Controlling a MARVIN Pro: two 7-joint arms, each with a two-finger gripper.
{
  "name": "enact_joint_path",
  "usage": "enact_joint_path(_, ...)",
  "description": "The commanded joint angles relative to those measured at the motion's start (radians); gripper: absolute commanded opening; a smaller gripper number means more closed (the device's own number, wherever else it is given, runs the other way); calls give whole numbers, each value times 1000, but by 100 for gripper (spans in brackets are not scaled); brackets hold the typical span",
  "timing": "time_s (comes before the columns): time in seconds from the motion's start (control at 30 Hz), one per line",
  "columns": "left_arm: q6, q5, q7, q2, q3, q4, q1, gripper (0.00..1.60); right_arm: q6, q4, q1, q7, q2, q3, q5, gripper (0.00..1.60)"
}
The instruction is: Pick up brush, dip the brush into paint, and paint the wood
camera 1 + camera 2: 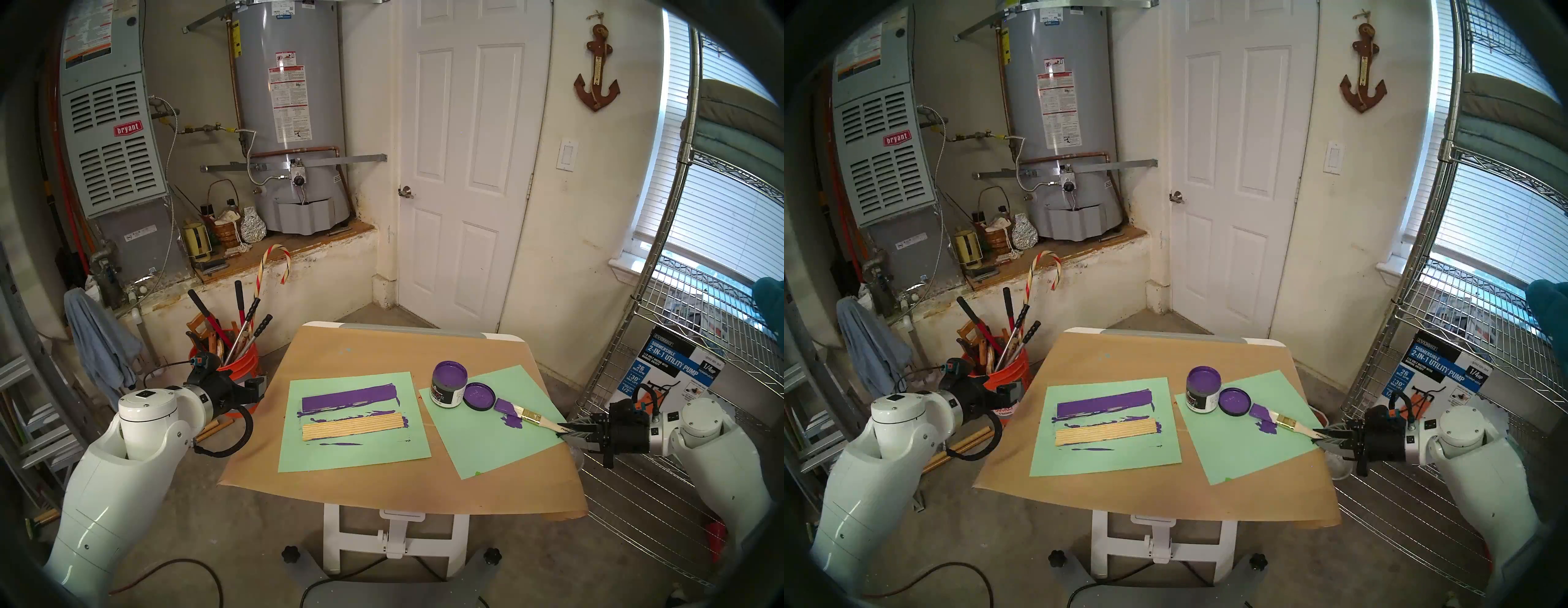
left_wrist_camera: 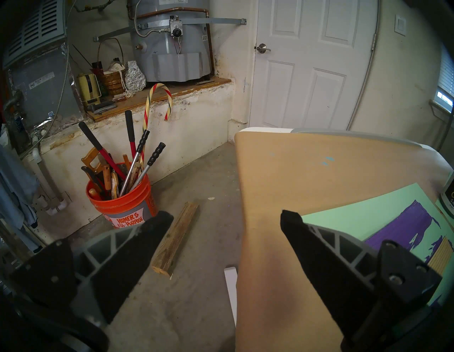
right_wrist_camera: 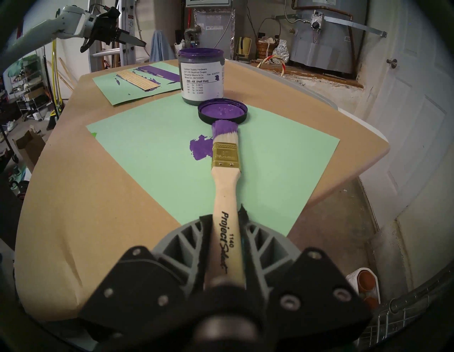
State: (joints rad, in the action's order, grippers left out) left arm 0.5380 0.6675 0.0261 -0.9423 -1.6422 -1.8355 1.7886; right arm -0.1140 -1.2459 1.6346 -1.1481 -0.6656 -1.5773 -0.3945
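While the brush lies along the green sheet, bristles at the lid by the paint, the right gripper pinches its "Project Select 1140" handle, likely about to let go. The jar's label reads "Mystical Grape"; the wood waits bare on the other sheet, and the left gripper hangs spread, off the table.

Home garage/utility room: water heater, furnace, tool bucket.
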Motion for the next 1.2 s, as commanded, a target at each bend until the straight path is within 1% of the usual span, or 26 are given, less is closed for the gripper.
enact_joint_path(0.0,-1,2,1,2,-8,-13,-4,160,-2,-12,-4,4,-2,-6,-4,61)
enact_joint_path(0.23,-1,2,1,2,-8,-13,-4,160,-1,-12,-4,3,-3,-7,-5,69)
enact_joint_path(0.63,-1,2,1,2,-8,-13,-4,160,1,-11,-3,3,-6,-9,-7,74)
enact_joint_path(0.7,-1,2,1,2,-8,-13,-4,160,0,-7,-6,1,-8,-8,-8,80)
enact_joint_path(0.8,-1,2,1,2,-8,-13,-4,160,3,-11,-3,0,-9,-9,-10,84)
enact_joint_path(0.9,-1,2,1,2,-8,-13,-4,160,8,-17,1,0,-9,-13,-14,98)
enact_joint_path(1.17,-1,2,1,2,-8,-13,-4,160,14,-18,4,-2,-14,-19,-21,115)
